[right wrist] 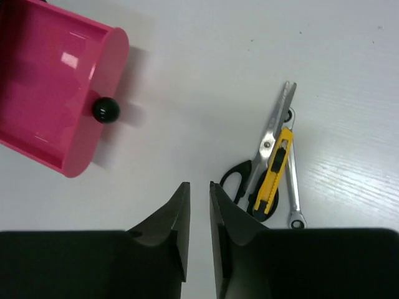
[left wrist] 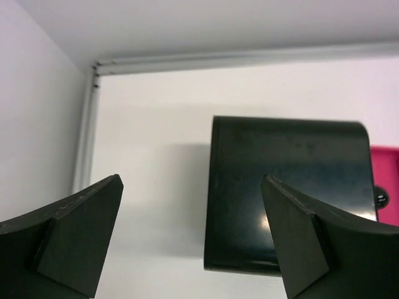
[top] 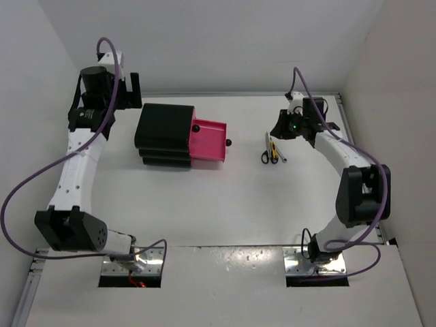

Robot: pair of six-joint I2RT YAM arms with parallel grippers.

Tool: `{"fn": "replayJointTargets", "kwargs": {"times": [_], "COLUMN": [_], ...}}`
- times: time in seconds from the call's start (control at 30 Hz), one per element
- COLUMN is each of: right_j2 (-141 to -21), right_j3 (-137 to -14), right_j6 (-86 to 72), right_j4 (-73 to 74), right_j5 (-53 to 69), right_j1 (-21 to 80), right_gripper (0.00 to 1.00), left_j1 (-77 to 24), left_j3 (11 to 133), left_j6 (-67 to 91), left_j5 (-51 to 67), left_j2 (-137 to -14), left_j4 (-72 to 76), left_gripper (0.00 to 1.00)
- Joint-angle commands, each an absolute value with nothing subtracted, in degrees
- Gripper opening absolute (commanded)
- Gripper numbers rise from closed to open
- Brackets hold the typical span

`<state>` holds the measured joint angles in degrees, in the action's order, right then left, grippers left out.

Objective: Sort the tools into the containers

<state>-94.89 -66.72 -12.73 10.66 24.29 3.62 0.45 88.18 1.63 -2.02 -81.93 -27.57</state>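
Observation:
Three tools lie together on the table to the right: black-handled scissors (right wrist: 272, 128), a yellow-and-black cutter (right wrist: 275, 176) across them, and a thin silver wrench (right wrist: 292, 187); from above they show as one cluster of tools (top: 272, 151). The black cabinet (top: 163, 133) has one magenta drawer (top: 208, 142) pulled out, and what shows of its inside (right wrist: 50, 93) holds nothing. My right gripper (right wrist: 198, 185) hovers near the far end of the tools, jaws nearly together and nothing between them. My left gripper (left wrist: 192, 180) hangs wide open high up beside the cabinet's left side (left wrist: 287, 187).
The drawer's round black knob (right wrist: 105, 110) faces the tools. White walls enclose the table on the left, back and right. A raised rail (left wrist: 87, 124) runs along the table's edge near the left gripper.

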Motion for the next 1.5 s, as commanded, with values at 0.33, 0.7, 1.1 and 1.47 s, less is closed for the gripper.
{"fn": "replayJointTargets", "kwargs": {"times": [0.33, 0.7, 1.1, 1.47], "right_j2": [-103.26, -110.74, -114.69, -116.28], "right_j3": [-65.91, -71.72, -76.2, -77.26], "right_j6": [-13.45, -13.45, -13.45, -12.92], "right_j4": [12.04, 11.95, 15.03, 16.08], "right_j5": [16.7, 14.77, 15.29, 12.4], "right_j1": [8.0, 6.95, 4.39, 2.12], "right_gripper": [0.15, 0.15, 0.15, 0.15], "left_j1": [0.09, 2.37, 4.13, 5.27], "left_j3": [81.13, 79.98, 80.5, 80.51], "left_j6": [2.02, 4.56, 5.62, 6.15], "left_j5": [-6.86, -3.0, -0.53, 0.62], "left_j2": [-70.93, -71.54, -73.21, -74.27], "left_j4": [-26.37, -26.37, -26.37, -26.89], "left_gripper": [1.0, 1.0, 1.0, 1.0]}}
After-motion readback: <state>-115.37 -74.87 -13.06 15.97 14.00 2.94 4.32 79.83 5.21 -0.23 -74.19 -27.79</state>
